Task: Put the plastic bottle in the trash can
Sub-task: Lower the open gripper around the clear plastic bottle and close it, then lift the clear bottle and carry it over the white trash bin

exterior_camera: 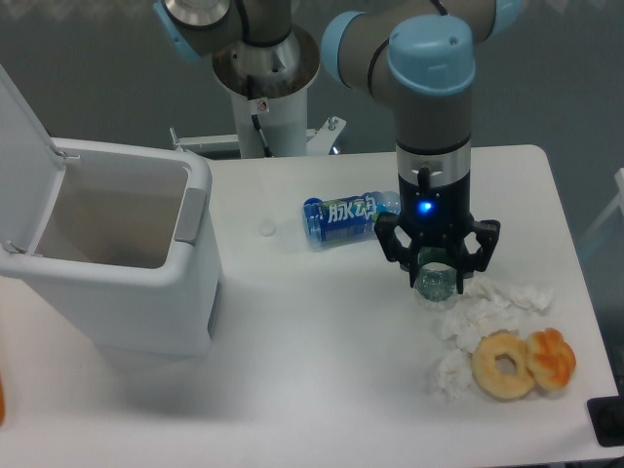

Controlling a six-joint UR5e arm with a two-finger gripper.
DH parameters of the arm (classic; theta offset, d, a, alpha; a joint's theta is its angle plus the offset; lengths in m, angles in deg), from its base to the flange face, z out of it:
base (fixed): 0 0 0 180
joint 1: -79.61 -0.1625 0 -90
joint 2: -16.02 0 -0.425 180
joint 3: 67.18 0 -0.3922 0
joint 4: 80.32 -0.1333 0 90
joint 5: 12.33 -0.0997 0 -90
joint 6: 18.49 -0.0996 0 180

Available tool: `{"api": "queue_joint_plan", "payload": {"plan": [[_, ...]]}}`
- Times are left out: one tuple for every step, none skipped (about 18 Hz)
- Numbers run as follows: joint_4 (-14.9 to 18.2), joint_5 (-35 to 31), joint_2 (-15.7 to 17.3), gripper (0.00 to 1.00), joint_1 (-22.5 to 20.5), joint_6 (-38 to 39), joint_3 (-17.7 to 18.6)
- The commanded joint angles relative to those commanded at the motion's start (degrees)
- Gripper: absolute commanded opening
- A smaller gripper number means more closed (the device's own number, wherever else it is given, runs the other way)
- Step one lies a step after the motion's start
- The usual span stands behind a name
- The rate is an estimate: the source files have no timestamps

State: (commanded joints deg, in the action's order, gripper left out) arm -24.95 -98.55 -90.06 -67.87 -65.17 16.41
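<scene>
Hanging at a tilt over the white table (322, 361), the gripper (437, 276) points its black fingers (391, 244) at the plastic bottle (436, 283), which sits between them with its ribbed round base showing toward the camera. Whether the fingers press on the bottle or only flank it cannot be told from this view; the bottle bears no label or writing. A blue light glows on the gripper's wrist just above it. Left of the plastic bottle and just beside it lies a blue-labelled bottle (341, 219) on its side, its label printed with white characters that look Chinese but are too small to read surely. Right of the plastic bottle, close by, sit crumpled white tissues (487, 307), and beyond them, nearer the camera, a ring doughnut (504, 366) touching an orange pastry (552, 357). Well apart to the left of the plastic bottle stands the trash can (146, 302), lid raised, its grey side tab facing the bottles
</scene>
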Motion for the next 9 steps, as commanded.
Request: {"api": "queue_joint_plan", "payload": {"plan": [[0.0, 0.0, 0.0, 0.60, 0.1, 0.6, -0.1], [0.0, 0.1, 0.0, 0.60, 0.0, 1.4, -0.3], [0.0, 0.1, 0.0, 0.60, 0.0, 2.5, -0.3], [0.0, 0.1, 0.0, 0.60, -0.1, 3.4, -0.3], [-0.1, 0.2, 0.3, 0.60, -0.2, 4.3, -0.4], [-0.1, 0.5, 0.7, 0.60, -0.3, 5.5, -0.7], [-0.1, 1.6, 1.1, 0.60, -0.4, 7.5, -0.8], [-0.1, 3.0, 1.8, 0.60, -0.4, 9.4, -0.8], [-0.1, 4.1, 2.5, 0.60, -0.7, 11.1, -0.8]]}}
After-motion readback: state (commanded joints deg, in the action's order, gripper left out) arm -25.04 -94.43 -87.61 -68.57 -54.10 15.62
